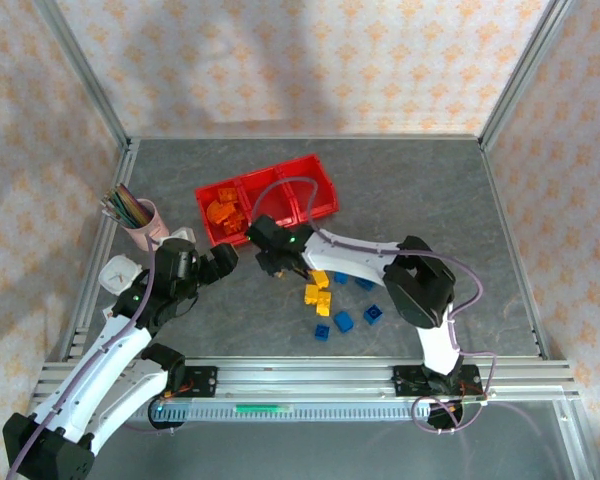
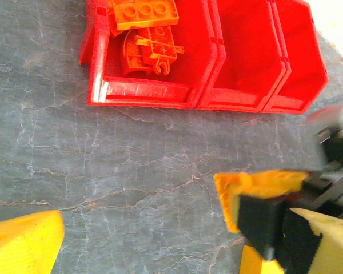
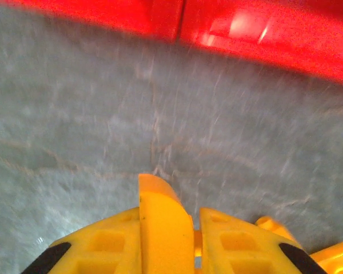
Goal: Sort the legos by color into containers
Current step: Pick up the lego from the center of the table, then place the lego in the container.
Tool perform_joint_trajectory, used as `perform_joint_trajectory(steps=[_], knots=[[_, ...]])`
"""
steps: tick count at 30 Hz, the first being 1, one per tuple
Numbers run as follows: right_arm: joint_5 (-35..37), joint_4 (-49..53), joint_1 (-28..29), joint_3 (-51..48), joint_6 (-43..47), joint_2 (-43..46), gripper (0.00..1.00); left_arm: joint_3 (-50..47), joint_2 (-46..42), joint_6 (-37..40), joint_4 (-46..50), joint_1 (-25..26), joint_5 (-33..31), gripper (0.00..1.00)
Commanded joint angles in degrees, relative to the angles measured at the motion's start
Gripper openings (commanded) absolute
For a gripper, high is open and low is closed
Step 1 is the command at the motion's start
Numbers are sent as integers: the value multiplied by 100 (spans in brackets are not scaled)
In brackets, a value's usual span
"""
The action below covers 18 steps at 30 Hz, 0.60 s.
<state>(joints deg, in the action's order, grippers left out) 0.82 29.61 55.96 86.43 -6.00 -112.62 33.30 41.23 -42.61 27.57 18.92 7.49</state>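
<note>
Three red bins (image 1: 315,190) sit mid-surface toward the far edge, orange legos (image 1: 225,213) piled in the left-end one. Just in front, the right gripper (image 1: 272,264) is clamped on a yellowish lego (image 3: 159,211); the left gripper (image 1: 227,262) is wide open.

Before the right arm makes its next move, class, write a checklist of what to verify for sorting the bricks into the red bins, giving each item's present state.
1. Right gripper shut on a brick: ok.
2. Held brick's colour, yellow or orange: cannot tell, the view is blurred.
3. Left gripper open, holding nothing: ok.
4. Left bin holds orange bricks only: ok.
5. Middle bin free for a new colour: ok.
6. Yellow bricks and blue bricks off the table: not ok.
</note>
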Motion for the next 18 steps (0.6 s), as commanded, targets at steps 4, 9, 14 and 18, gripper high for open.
perform_joint_trajectory(steps=[4,9,14,18], knots=[[-47,51,-631,909,-223,-28,24,340,263,49,-357,-2,-98,99],[-28,-56,-971,1899,-165,-811,24,470,592,86,-607,-1,-271,99],[-33,57,-1171,3110,-93,-1729,24,544,854,86,-835,-11,-357,99],[114,382,-1218,3962,-6,-2330,30,590,948,104,-859,-11,-491,99]])
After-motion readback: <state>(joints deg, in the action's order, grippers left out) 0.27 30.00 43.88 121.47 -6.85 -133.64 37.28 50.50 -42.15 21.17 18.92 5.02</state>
